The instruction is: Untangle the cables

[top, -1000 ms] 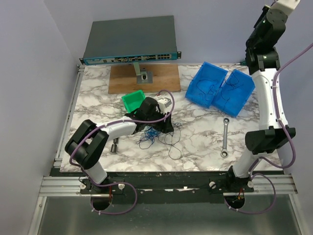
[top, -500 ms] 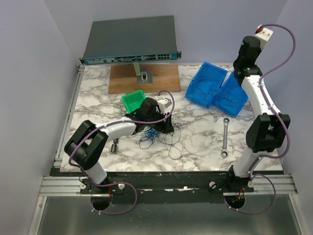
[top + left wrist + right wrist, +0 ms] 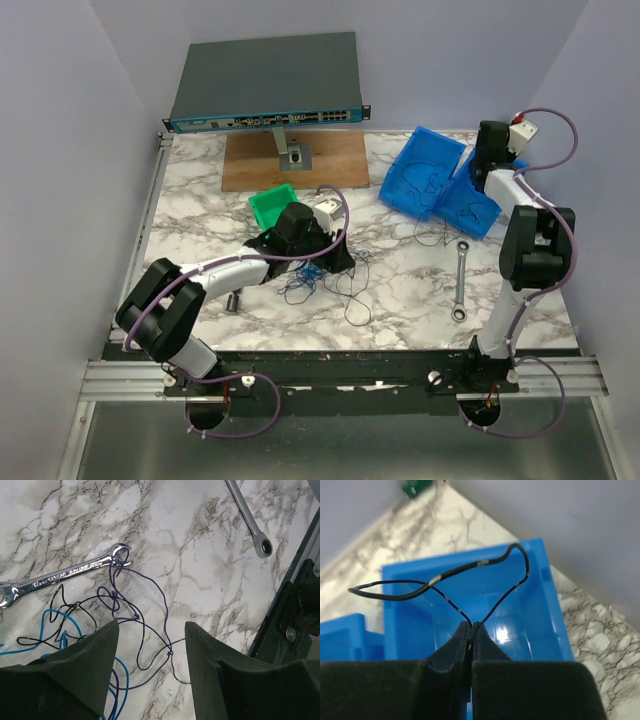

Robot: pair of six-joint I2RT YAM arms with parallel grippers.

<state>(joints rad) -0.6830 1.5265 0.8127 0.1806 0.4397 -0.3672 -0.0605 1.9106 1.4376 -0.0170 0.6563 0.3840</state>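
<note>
The cables [image 3: 322, 278] lie as a small tangle of blue, purple and black wires on the marble table, mid-left. My left gripper [image 3: 337, 262] hovers just over them, open and empty. In the left wrist view its fingers [image 3: 82, 672] stand wide apart, with the cables [image 3: 131, 621] on the table below and between them. My right gripper [image 3: 488, 168] is over the two blue bins. In the right wrist view it [image 3: 471, 629] is shut on a black cable loop [image 3: 470, 570], held above a blue bin [image 3: 547, 605].
Two blue bins [image 3: 428, 172] [image 3: 482, 198] stand at the back right, thin black wires in and trailing from them. A silver wrench [image 3: 460, 282] lies right of centre; another [image 3: 65, 575] touches the tangle. A green bin [image 3: 270, 205], wooden board [image 3: 290, 160] and network switch [image 3: 265, 85] are behind.
My right arm has swung down from high at the back right to just over the right blue bin. My left arm has shifted only slightly over the tangle.
</note>
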